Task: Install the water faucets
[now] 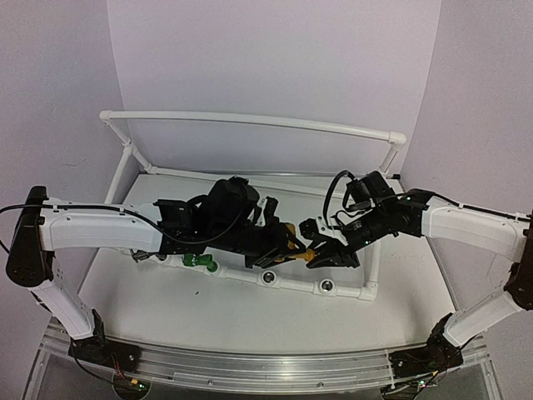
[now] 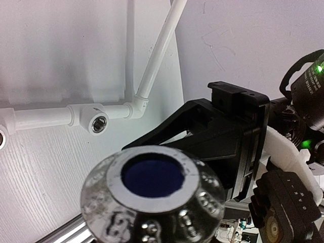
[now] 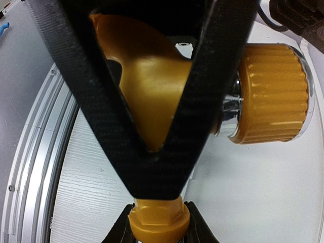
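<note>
The brass-gold faucet (image 1: 298,247) hangs between both grippers just above the front rail of the white pipe frame (image 1: 366,292). My right gripper (image 1: 315,252) is shut on its hex end (image 3: 157,223). My left gripper (image 1: 287,244) is shut on its body; one black V-shaped finger (image 3: 152,162) crosses the gold body (image 3: 147,81). The ribbed gold knob (image 3: 271,93) sticks out sideways. In the left wrist view its chrome top with a blue disc (image 2: 152,177) hides my left fingers. The green faucet (image 1: 200,262) sits on the rail at the left. The dark grey faucet is partly in view beside it.
Two open round sockets (image 1: 268,277) (image 1: 326,286) face up on the front rail below the grippers. One socket (image 2: 99,123) shows in the left wrist view beside a pipe elbow (image 2: 137,105). The frame's raised rear rail (image 1: 250,121) spans the back. An aluminium rail (image 1: 250,367) edges the table's front.
</note>
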Robot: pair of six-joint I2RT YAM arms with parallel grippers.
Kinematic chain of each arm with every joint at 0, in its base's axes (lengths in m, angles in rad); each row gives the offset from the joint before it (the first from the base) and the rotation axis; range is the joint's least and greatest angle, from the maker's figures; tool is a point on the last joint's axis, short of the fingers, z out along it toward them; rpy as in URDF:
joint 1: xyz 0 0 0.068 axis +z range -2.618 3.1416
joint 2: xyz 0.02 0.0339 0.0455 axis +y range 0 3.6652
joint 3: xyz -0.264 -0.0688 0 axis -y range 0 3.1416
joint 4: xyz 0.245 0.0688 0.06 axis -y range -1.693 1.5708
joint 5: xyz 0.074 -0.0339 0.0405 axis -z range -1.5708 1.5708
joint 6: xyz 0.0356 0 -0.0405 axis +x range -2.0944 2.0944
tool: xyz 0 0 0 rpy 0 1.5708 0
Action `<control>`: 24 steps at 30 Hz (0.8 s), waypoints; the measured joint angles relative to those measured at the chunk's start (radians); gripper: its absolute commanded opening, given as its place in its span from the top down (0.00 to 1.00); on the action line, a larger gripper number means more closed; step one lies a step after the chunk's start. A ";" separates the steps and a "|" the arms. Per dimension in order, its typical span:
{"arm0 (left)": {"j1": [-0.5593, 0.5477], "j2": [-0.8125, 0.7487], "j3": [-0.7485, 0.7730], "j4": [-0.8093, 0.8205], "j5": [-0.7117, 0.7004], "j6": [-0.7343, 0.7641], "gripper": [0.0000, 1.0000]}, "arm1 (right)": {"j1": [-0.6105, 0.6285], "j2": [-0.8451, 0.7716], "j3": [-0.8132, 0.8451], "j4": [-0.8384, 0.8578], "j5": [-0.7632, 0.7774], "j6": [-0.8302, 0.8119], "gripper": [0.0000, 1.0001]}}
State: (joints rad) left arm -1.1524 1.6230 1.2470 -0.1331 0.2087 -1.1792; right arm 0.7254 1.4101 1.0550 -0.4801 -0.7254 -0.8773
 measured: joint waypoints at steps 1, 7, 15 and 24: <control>0.001 0.000 0.000 0.000 0.000 0.000 0.76 | 0.000 0.000 0.000 0.000 0.000 -0.001 1.00; 0.002 0.000 -0.005 -0.003 0.001 0.004 1.00 | 0.000 0.004 0.000 -0.004 0.003 0.000 0.46; 0.002 -0.020 -0.044 -0.081 -0.075 -0.018 1.00 | -0.001 0.011 0.000 0.000 0.059 0.053 0.05; -0.064 0.048 0.176 -0.519 -0.359 -0.060 1.00 | -0.003 0.021 -0.155 0.046 0.243 0.117 0.03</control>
State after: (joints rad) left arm -1.2165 1.6710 1.4235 -0.6523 -0.1505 -1.2392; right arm 0.7223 1.4309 0.9004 -0.4344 -0.4820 -0.7600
